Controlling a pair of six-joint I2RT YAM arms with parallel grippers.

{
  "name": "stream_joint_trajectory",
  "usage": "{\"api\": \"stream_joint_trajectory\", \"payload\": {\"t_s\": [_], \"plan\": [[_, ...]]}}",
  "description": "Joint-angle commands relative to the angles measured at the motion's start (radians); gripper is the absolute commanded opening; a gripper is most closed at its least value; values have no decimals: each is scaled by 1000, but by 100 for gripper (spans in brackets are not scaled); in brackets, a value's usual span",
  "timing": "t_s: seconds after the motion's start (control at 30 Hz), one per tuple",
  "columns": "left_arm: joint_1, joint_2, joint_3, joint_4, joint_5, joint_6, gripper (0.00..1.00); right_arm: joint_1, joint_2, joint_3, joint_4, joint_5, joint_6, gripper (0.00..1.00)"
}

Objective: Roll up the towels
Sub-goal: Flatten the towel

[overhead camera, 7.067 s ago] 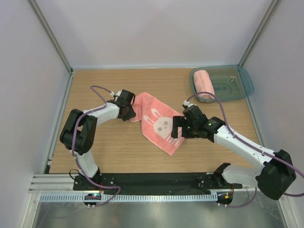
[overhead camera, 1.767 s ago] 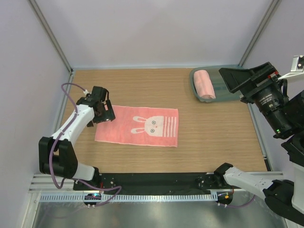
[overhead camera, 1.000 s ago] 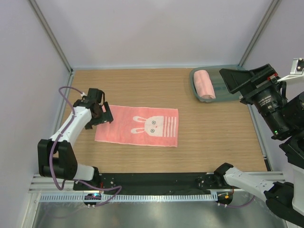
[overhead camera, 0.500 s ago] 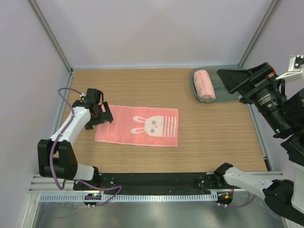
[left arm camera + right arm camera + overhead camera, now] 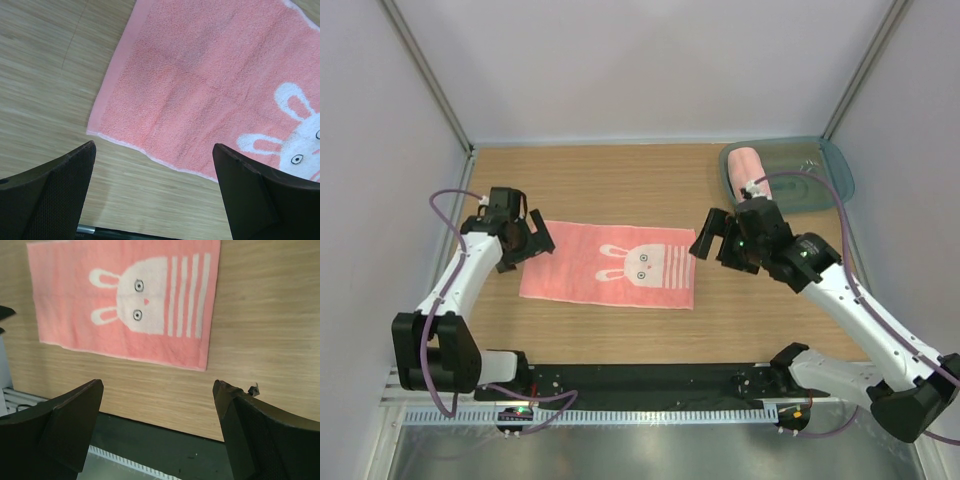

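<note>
A salmon-pink towel (image 5: 610, 265) with a white rabbit face and white stripes lies spread flat on the wooden table. Its left end fills the left wrist view (image 5: 200, 85), and the whole towel (image 5: 125, 305) shows in the right wrist view. My left gripper (image 5: 528, 243) hovers open over the towel's left edge, nothing between its fingers (image 5: 60, 190). My right gripper (image 5: 712, 240) is open just beyond the towel's right edge, above bare wood. A second pink towel (image 5: 748, 178) lies rolled in the tray at the back right.
A translucent teal tray (image 5: 820, 175) sits in the back right corner. White walls with metal corner posts close off the table. The black base rail (image 5: 650, 380) runs along the near edge and shows below the right gripper (image 5: 157, 385).
My right arm has come down from high up close to the camera to just right of the flat towel. My left gripper shifted left and up. The towel has been laid out flat and straight.
</note>
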Motion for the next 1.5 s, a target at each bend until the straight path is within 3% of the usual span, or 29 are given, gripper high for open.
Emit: {"api": "stream_joint_trajectory", "payload": {"t_s": [0.0, 0.13, 0.43, 0.53, 1.2, 1.47], "plan": [[13, -48, -2, 33, 43, 10, 100, 3, -107, -159, 194, -155, 32, 100], [30, -64, -8, 30, 66, 17, 100, 3, -38, -262, 232, -107, 37, 100], [50, -84, -12, 33, 71, 2, 100, 1, 257, -386, 438, -190, 44, 71], [50, -82, -11, 34, 100, -6, 100, 3, 320, -385, 464, -192, 41, 67], [79, -93, -13, 37, 111, -3, 100, 30, 418, -452, 470, -207, 41, 45], [81, -96, -17, 37, 103, -9, 100, 21, 453, -464, 473, -169, 15, 15]]}}
